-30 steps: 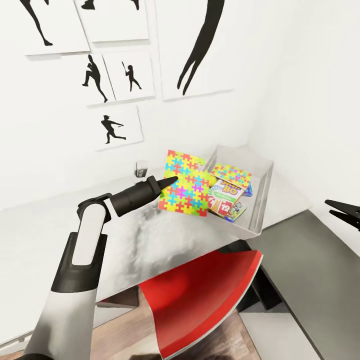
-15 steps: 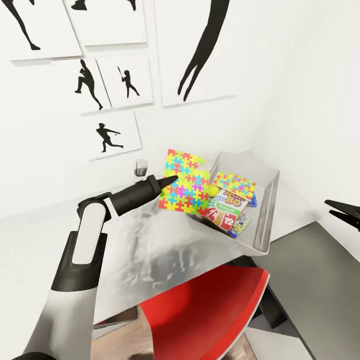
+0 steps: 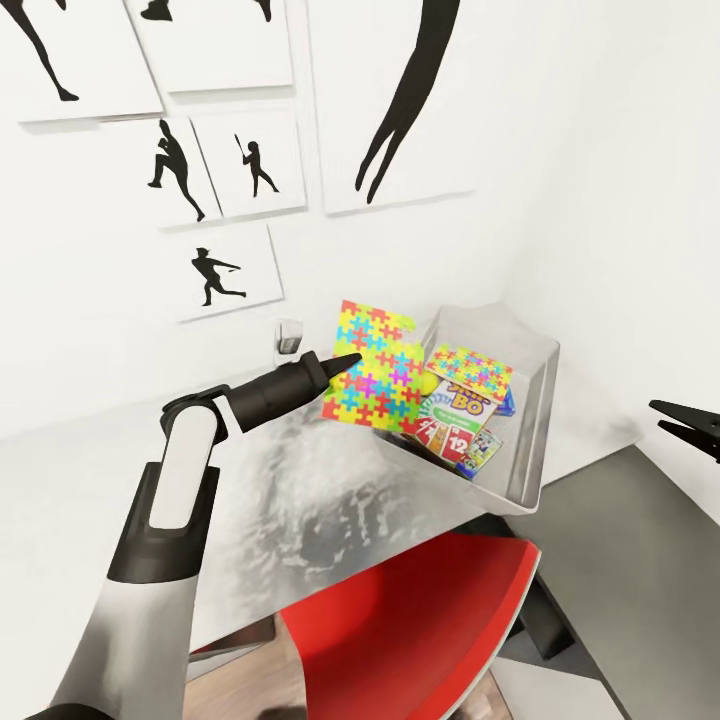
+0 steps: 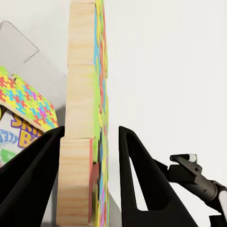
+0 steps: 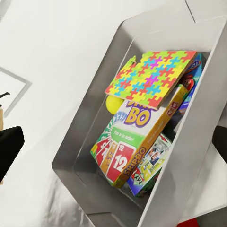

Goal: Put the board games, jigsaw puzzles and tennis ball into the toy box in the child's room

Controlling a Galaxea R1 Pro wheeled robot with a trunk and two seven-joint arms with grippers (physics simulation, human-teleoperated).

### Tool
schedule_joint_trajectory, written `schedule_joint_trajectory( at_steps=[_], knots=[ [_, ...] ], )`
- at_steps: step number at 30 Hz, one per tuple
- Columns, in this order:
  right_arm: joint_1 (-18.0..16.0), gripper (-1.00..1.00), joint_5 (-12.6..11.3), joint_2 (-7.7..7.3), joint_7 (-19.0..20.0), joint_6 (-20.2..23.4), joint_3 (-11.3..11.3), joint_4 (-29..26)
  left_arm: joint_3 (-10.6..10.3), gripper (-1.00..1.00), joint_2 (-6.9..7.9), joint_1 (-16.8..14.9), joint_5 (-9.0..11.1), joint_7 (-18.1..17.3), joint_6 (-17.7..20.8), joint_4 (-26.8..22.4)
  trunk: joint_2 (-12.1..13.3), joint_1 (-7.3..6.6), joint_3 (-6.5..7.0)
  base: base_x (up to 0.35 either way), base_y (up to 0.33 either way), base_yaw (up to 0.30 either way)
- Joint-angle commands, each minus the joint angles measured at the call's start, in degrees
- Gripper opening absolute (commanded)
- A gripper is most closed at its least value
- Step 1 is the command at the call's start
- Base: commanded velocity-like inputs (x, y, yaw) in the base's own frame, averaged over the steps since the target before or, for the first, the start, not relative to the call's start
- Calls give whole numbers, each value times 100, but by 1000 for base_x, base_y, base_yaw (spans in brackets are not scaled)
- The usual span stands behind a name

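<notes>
The jigsaw puzzle (image 3: 375, 368) stands on edge between the fingers of your left gripper (image 3: 352, 362), clamped near one border with its wooden side edge showing in the left wrist view. Just beyond the fingertips sits the toy box (image 3: 535, 425), already holding the other puzzle (image 5: 151, 78), the board games (image 5: 135, 144) and the tennis ball (image 5: 115, 105). Carry the sheet over the near wall, tip it flat, then let go low. Your right gripper (image 3: 690, 425) waits well off to the side, its fingers wide open.
</notes>
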Motion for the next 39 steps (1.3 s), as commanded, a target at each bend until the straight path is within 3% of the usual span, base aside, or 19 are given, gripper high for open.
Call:
schedule_joint_trajectory(
  at_steps=[1,17,35,39],
  knots=[
    [-6,100,53,-1,56,23,-6,2,-5,-100,-9,-5,-49,-45,20,0,-10,3,-8,1,0,0],
    [-5,100,53,-1,60,23,-6,2,-189,-100,-94,-111,-50,176,-138,7,-10,3,-8,-94,-99,0],
    [2,100,53,-8,65,23,-6,2,-212,-100,-113,-611,-51,328,-174,251,-10,3,-8,-13,-14,-49],
    [2,100,53,-9,65,23,-8,2,-211,-100,-110,-873,88,335,-113,547,-10,3,-8,-1,-1,-218]
  ],
)
